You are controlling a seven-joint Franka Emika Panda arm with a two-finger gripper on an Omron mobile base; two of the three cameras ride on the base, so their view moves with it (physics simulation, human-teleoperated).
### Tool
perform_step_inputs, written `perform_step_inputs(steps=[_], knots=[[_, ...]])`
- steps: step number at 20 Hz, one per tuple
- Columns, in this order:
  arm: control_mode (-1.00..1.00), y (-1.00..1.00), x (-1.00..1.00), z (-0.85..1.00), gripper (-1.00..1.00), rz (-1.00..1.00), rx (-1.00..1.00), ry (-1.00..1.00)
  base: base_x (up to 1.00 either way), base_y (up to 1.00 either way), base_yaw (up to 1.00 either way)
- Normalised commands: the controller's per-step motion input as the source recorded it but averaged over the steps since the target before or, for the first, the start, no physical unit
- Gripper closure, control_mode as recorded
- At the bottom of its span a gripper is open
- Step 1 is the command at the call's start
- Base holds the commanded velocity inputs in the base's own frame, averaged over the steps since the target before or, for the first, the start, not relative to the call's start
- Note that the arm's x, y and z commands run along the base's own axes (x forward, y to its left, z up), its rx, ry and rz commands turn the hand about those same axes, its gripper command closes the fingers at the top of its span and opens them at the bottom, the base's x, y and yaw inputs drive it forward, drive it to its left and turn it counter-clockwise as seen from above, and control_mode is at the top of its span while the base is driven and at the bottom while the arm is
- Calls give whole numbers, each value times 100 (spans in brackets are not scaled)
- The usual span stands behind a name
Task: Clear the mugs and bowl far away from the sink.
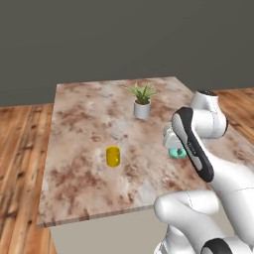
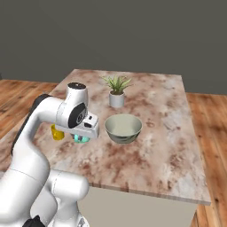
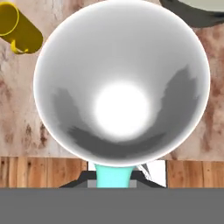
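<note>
My gripper (image 2: 82, 135) is shut on the teal mug (image 2: 80, 139), which hangs under the hand low over the marble counter; whether it touches the counter I cannot tell. In the hand view the teal mug's white inside (image 3: 120, 87) sits right before the camera, its teal handle pinched between the fingertips. From the left, the teal mug (image 1: 177, 153) peeks out below the gripper (image 1: 174, 148). The yellow mug (image 1: 113, 156) stands upright to its left, also seen as yellow mug (image 3: 19, 28) and, half behind the arm, yellow mug (image 2: 56, 132). The pale grey-green bowl (image 2: 123, 128) sits just right of the hand. The sink is out of view.
A white plant pot (image 1: 142, 109) with a spiky green plant stands further back on the counter (image 1: 84, 188), behind the bowl, plant pot (image 2: 116, 99). The counter's front edge (image 2: 146, 190) drops to wooden floor, which also lies on both sides.
</note>
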Motion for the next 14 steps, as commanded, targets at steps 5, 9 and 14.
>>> perform_step_inputs(steps=[5,9,14], knots=[[-100,-36,0,-49,100,-22,-1,15,0,0,0],[-100,0,11,-44,100,-34,0,24,0,0,0],[-100,5,11,-36,100,-2,17,13,0,0,0]])
